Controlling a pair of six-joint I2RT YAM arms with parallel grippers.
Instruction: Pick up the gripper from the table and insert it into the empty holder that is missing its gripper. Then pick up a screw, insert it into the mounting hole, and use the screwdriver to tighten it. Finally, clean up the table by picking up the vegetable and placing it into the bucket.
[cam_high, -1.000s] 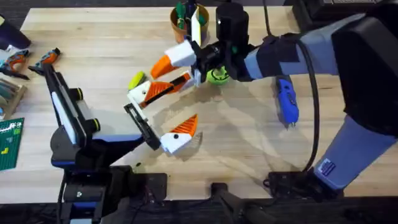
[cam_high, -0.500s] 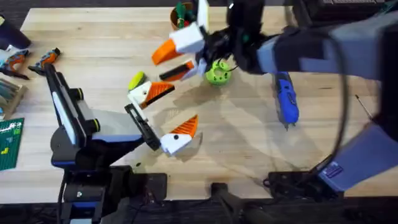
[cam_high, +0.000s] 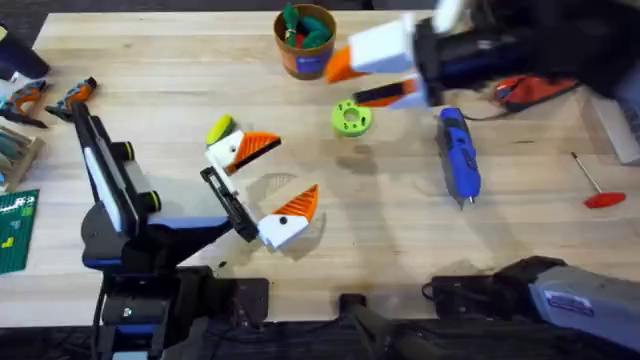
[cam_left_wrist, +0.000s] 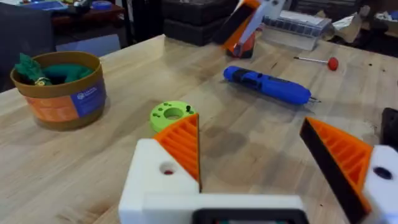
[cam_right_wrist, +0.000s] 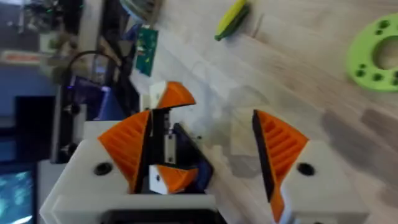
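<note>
Blurred right tool (cam_high: 385, 72) over the table, fingers seemingly apart.

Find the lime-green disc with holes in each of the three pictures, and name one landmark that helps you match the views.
Overhead: the green disc lies on the table, right of centre, below the bucket and left of the blue screwdriver.
Left wrist: the disc sits mid-picture, between the bucket and the screwdriver.
Right wrist: the disc is cut by the right edge.
Shared landmark: the disc itself; bucket and screwdriver link overhead and left wrist.
</note>
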